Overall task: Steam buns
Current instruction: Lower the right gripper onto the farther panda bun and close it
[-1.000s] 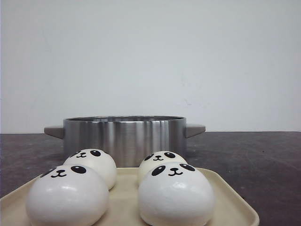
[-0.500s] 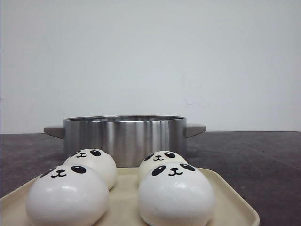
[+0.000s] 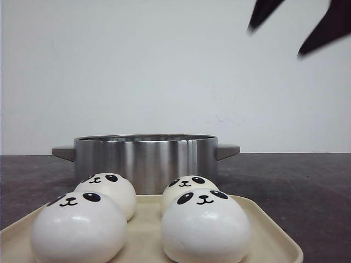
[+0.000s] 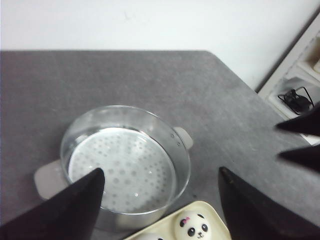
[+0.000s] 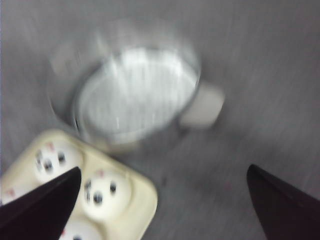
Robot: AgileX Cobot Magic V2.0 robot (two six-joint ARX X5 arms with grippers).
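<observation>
Several white panda-faced buns sit on a cream tray at the front: one at near left, one at near right, two behind them. Behind the tray stands a steel pot holding a perforated steamer plate with nothing on it. My right gripper hangs open high at the upper right, well above the pot. The blurred right wrist view shows that gripper open over the tray's corner, with a bun below. My left gripper is open, high above the pot's near rim and a bun.
The pot has two grey side handles. A white shelf unit with a black cable stands beyond the table's right edge. A white wall runs behind the dark table.
My right gripper's dark fingers have come into the front view at the upper right. The buns, tray and pot have not moved.
</observation>
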